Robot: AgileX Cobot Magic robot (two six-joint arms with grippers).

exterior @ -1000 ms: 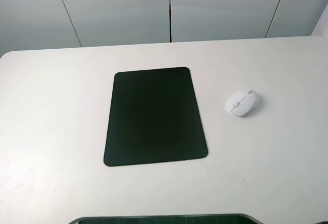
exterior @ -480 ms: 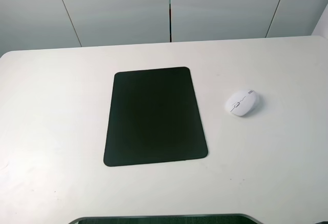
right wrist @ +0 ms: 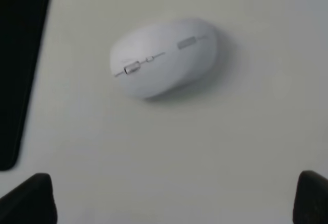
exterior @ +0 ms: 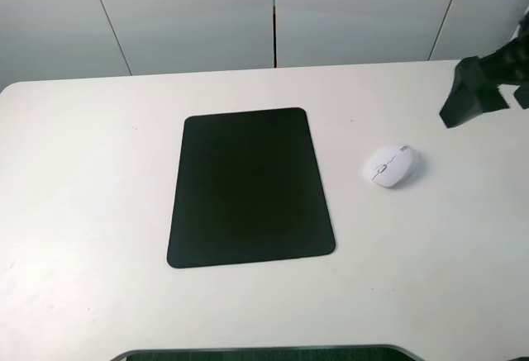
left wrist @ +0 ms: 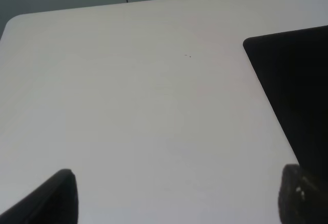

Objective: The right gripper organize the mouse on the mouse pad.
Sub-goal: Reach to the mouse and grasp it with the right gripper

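The white mouse point(exterior: 390, 165) lies on the white table to the right of the black mouse pad point(exterior: 250, 187), apart from it. My right gripper point(exterior: 467, 97) hangs above the table behind and to the right of the mouse. In the right wrist view the mouse point(right wrist: 163, 57) lies ahead of the gripper point(right wrist: 171, 203), whose fingertips point(right wrist: 31, 198) stand wide apart with nothing between them; the pad's edge point(right wrist: 18, 55) shows beside it. My left gripper point(left wrist: 174, 198) is open and empty over bare table, next to a corner of the pad point(left wrist: 297, 90). The left gripper does not show in the exterior high view.
The white table point(exterior: 99, 171) reaches to grey wall panels point(exterior: 198, 14) at the back. A dark curved edge point(exterior: 264, 353) runs along the table's front.
My right gripper has come into the exterior high view from the upper right, toward the mouse. The mouse and the pad have not moved.
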